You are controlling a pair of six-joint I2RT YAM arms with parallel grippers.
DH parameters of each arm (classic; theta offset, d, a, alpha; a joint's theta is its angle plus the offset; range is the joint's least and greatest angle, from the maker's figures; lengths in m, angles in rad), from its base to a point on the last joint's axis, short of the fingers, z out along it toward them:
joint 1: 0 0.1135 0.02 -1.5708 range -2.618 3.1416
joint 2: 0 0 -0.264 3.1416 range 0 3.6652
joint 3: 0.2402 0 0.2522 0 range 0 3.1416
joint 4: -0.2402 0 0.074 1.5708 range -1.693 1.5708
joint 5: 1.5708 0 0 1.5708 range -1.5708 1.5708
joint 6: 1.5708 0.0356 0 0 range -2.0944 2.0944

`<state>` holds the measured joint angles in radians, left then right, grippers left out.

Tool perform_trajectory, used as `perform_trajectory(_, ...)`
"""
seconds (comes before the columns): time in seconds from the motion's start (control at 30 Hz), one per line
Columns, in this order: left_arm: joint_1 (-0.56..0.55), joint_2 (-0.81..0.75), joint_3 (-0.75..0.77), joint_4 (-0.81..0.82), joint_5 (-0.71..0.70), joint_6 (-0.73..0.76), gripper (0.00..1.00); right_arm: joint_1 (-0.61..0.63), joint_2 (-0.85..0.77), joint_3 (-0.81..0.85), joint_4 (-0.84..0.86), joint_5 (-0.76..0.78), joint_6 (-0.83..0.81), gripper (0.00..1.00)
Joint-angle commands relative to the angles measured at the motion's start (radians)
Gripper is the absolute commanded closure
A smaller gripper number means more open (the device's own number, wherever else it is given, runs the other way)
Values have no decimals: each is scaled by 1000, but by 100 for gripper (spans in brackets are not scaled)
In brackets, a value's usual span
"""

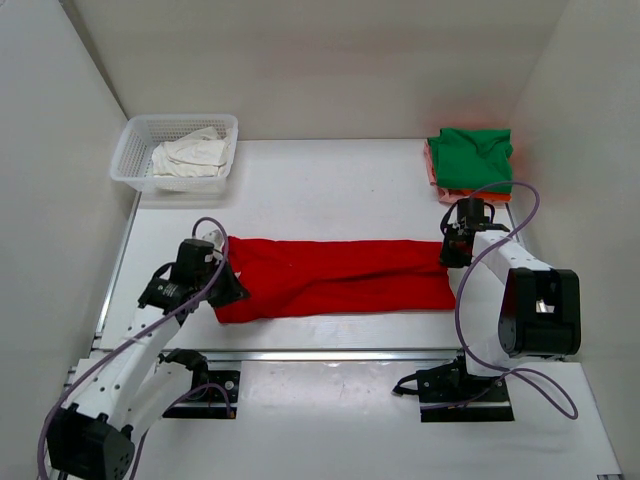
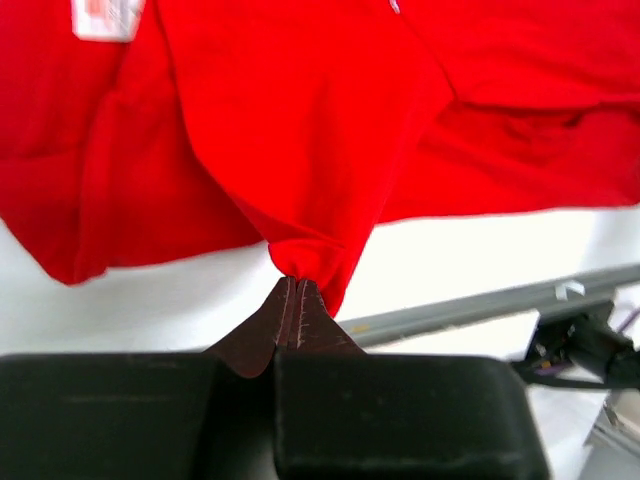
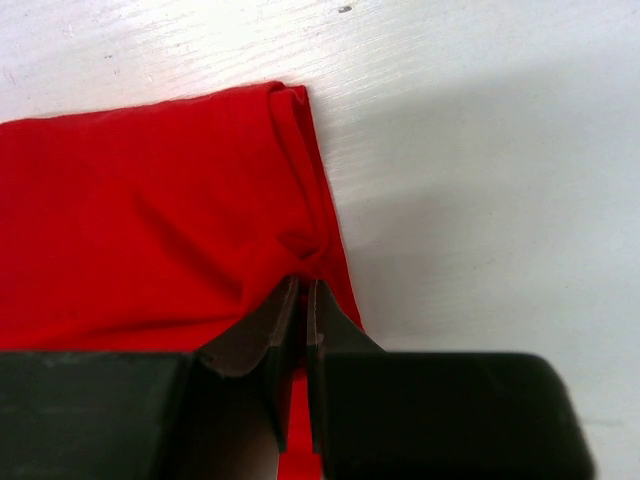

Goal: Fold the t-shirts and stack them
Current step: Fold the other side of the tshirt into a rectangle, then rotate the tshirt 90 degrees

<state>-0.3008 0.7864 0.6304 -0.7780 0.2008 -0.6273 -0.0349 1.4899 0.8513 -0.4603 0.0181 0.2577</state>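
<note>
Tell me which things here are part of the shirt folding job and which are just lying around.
Job: red shirt, pinched by left end effector and right end effector; green shirt atop pink shirt; white shirt in basket.
Lying about: basket; table.

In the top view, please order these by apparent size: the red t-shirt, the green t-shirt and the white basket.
1. red t-shirt, clearly largest
2. white basket
3. green t-shirt, folded, somewhat smaller than the basket

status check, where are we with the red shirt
Both shut: left tool on red t-shirt, left end; right tool on right end. Shirt stretched long between them. Apart, beyond right tool: green-topped stack.
</note>
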Motion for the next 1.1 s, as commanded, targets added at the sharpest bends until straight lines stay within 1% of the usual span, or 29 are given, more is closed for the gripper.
perform_trajectory(0.0, 32, 51, 72, 83, -32, 51, 100, -2, -3, 34, 17, 3, -18, 100)
perform_trajectory(0.1, 48, 82, 112, 158, -81, 57, 100, -8, -5, 29, 20, 2, -23, 100)
perform_trajectory(0.23, 48, 137, 120, 262, -188, 69, 100, -7, 9, 26, 23, 2, -17, 100)
perform_trajectory(0.3, 69, 204, 120, 276, -187, 81, 100, 1, 20, 29, 25, -1, -15, 100)
perform_trajectory(0.37, 68, 249, 107, 296, -181, 89, 100, 15, 27, 40, 12, 3, -17, 100)
perform_trajectory(0.4, 65, 266, 94, 312, -193, 90, 97, 15, 30, 40, 20, -1, -15, 100)
perform_trajectory(0.43, 63, 270, 71, 327, -198, 78, 92, 13, 35, 43, 9, 3, -21, 98)
perform_trajectory(0.47, 68, 283, 68, 348, -199, 77, 74, 21, 39, 40, 6, 16, -9, 90)
perform_trajectory(0.5, 78, 298, 51, 368, -231, 78, 61, 21, 47, 54, 2, 13, -12, 84)
perform_trajectory(0.53, 81, 318, 55, 362, -291, 81, 50, 23, 50, 63, -39, 37, -8, 69)
perform_trajectory(0.57, 77, 329, 61, 350, -320, 86, 46, 26, 55, 83, -63, 60, -6, 45)
perform_trajectory(0.6, 69, 342, 84, 326, -355, 107, 44, 32, 65, 98, -75, 81, -3, 35)
perform_trajectory(0.63, 60, 355, 107, 303, -374, 129, 43, 29, 61, 109, -83, 112, -12, 33)
perform_trajectory(0.67, 48, 359, 124, 293, -398, 135, 43, 55, 49, 112, -87, 144, -18, 33)
perform_trajectory(0.7, 20, 361, 126, 261, -414, 144, 43, 72, 41, 112, -80, 158, -24, 34)
perform_trajectory(0.77, -1, 337, 163, 212, -423, 133, 42, 90, -14, 108, -61, 178, -28, 35)
perform_trajectory(0.83, -33, 280, 183, 172, -435, 115, 42, 112, -42, 114, -23, 163, -54, 36)
perform_trajectory(0.93, -29, 214, 212, 123, -388, 97, 41, 147, -56, 109, 66, 117, -84, 38)
perform_trajectory(1.0, -34, 192, 229, 103, -371, 84, 41, 158, -43, 127, 72, 77, -81, 37)
perform_trajectory(1.07, -52, 145, 239, 106, -389, 71, 41, 173, 1, 140, 69, 56, -78, 38)
